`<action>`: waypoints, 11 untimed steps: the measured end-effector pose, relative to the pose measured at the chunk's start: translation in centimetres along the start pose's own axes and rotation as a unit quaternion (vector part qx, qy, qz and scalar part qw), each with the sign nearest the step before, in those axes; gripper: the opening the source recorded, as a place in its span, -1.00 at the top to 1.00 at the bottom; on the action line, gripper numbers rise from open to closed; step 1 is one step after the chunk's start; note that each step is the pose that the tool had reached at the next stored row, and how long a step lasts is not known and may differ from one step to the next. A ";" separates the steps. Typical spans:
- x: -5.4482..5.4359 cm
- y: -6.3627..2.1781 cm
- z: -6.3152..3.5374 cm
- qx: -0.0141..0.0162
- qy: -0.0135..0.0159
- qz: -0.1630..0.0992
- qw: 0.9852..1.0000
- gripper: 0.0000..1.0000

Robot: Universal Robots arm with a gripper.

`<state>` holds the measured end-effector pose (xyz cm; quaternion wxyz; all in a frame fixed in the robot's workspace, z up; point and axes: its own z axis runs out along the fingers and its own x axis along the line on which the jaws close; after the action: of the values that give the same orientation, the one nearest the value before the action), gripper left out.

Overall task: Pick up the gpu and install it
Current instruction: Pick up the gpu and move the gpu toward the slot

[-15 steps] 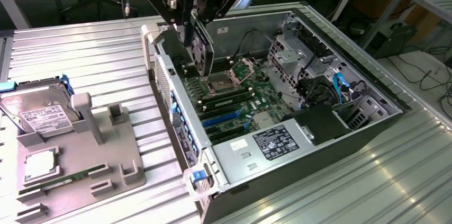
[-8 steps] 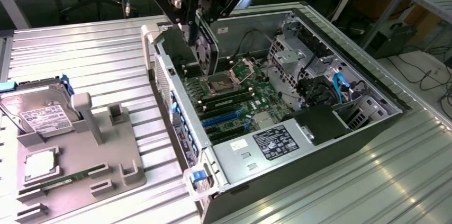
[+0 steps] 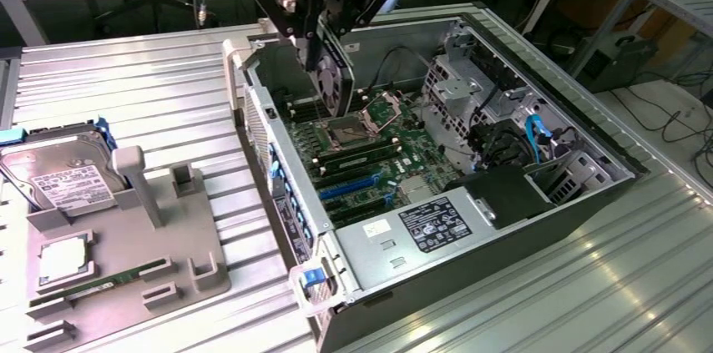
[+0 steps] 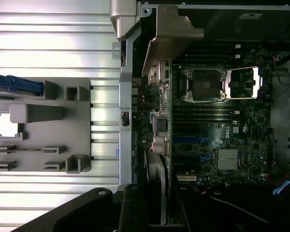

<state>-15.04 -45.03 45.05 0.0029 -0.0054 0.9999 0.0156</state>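
Tabletop (image 3: 134, 78) of ribbed metal carries everything. At the exterior view's left sits a grey fixture (image 3: 117, 240). A hard drive (image 3: 56, 173) with a white label leans in its far end. Nearer the camera a square chip (image 3: 63, 259) lies flat in its pocket, and a RAM stick (image 3: 108, 280) lies in a long slot just beside that.

Moving right, the tool (image 3: 321, 48) hangs from above over the far left corner of the open case (image 3: 579, 203). It is clenched on the gpu (image 3: 331, 90), which shows edge-on as a thin dark slab hanging upright below the fingers. The gpu is inside the case opening, close to the left wall and above the motherboard (image 3: 385, 165), next to the open CPU socket (image 3: 347, 129). Whether its lower edge touches the board cannot be told. In the wrist view the card runs along the case wall, near the blue slots (image 4: 188, 139) but apart from them.

Further right, at the near end of the case, is the silver power supply (image 3: 429, 228) with a dark label. Beyond it a blue cable (image 3: 535, 138) curls by the drive bays at the case's right side.
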 end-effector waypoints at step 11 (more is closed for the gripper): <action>-5.4 -0.06 0.10 0.000 0.000 0.000 1.000 0.44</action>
<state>-9.63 -45.03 44.99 0.0029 -0.0054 0.9999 0.0156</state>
